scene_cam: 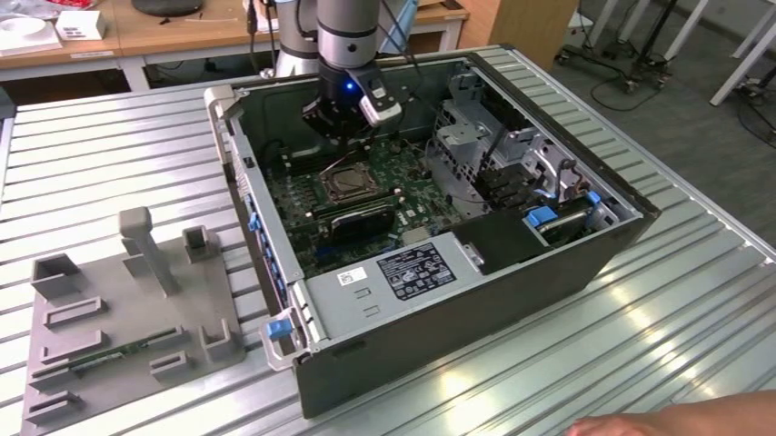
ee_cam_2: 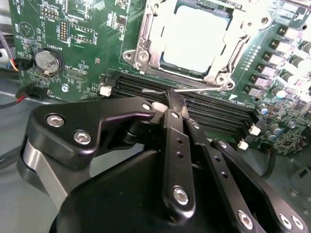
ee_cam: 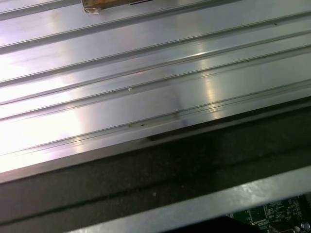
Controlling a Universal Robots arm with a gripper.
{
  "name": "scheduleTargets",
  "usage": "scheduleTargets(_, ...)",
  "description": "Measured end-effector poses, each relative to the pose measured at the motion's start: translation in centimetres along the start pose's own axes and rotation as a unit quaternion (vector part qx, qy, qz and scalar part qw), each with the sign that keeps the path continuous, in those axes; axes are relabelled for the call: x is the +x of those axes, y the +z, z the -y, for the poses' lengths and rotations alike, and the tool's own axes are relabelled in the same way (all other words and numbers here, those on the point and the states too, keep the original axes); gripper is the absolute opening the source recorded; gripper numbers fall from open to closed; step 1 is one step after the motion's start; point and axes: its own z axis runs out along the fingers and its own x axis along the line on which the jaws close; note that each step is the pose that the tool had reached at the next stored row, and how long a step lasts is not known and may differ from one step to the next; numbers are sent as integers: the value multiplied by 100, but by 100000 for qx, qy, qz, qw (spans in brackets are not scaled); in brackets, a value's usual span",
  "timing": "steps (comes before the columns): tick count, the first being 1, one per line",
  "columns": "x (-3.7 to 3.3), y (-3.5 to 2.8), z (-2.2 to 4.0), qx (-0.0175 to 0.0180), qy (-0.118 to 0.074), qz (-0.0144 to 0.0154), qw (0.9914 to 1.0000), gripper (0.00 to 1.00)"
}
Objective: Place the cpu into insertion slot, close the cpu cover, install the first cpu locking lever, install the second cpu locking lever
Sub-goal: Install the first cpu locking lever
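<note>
In the second wrist view you see the small flat silver-grey cpu point(ee_cam_2: 194, 39) seated in the square dark insertion slot point(scene_cam: 344, 185) on the green circuit board point(ee_cam_2: 87, 29). The thin silver metal cpu cover point(ee_cam_2: 146, 48) lies flat around it. Your black gripper point(ee_cam_2: 176, 97) has its fingers pressed together, with the tips at a thin silver wire locking lever point(ee_cam_2: 209, 88) just beside the long black memory slots point(ee_cam_2: 218, 109).

I've got the exterior view high up, angled down, wide on the open computer case point(scene_cam: 510, 263) and the ribbed table point(scene_cam: 122, 145). Second wrist view is close, looking past the gripper point(ee_cam_2: 175, 99) onto the green board point(ee_cam_2: 87, 29). First wrist view skims table and case wall point(ee_cam: 146, 179) and clips a board corner. The exterior view covers both areas.
</note>
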Motion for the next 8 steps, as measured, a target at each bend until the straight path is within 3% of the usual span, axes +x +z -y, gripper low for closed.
scheduleTargets(8,0,33,6,-32,2,-8,100000,11)
